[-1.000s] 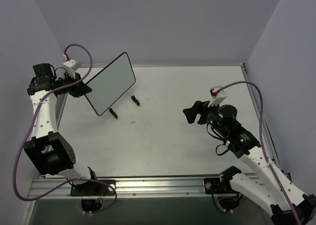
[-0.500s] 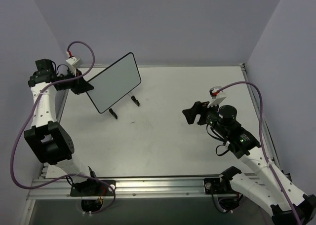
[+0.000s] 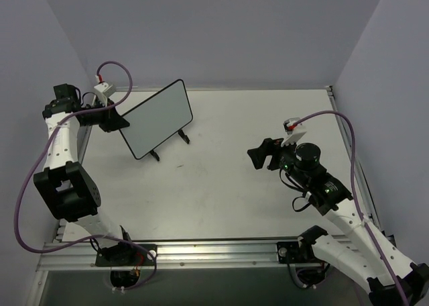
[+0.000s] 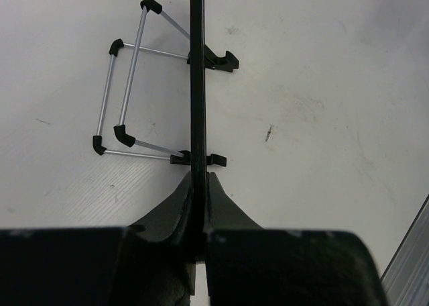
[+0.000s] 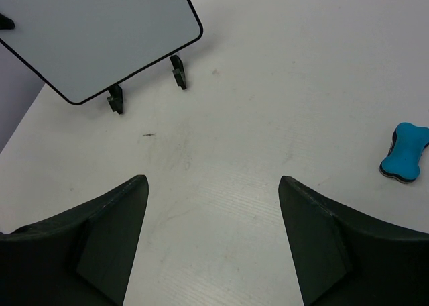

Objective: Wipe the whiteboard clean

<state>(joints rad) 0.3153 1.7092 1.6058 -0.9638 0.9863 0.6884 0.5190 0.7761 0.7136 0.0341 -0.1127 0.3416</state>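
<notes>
White desk (image 3: 221,185): we see it carrying everything. The board sits toward its far left, and the right half is bare apart from the eraser.
Whiteboard (image 3: 157,118): it stands at the far left of the desk, leaning back, with its face turned toward the right arm. That face looks blank in the right wrist view (image 5: 94,31). We see no handwriting there, and we cannot see the back.
Wire stand (image 4: 127,94): it is a folding metal frame with black tips, behind the board. We judge that it props the board at its lean, while the two black feet (image 5: 115,98) hold the lower edge off the desk.
Left gripper (image 4: 198,185): it is clamped on the board's left edge, one finger on each face, seen edge-on. We read this as bracing, so the board will not slide or tip when wiped.
Right gripper (image 5: 211,180): its fingers are wide apart with nothing between them, and it hovers over the desk well apart from the board.
Blue eraser (image 5: 405,153): it lies flat on the desk to the right of the right gripper, untouched. We judge that picking it up comes next.
</notes>
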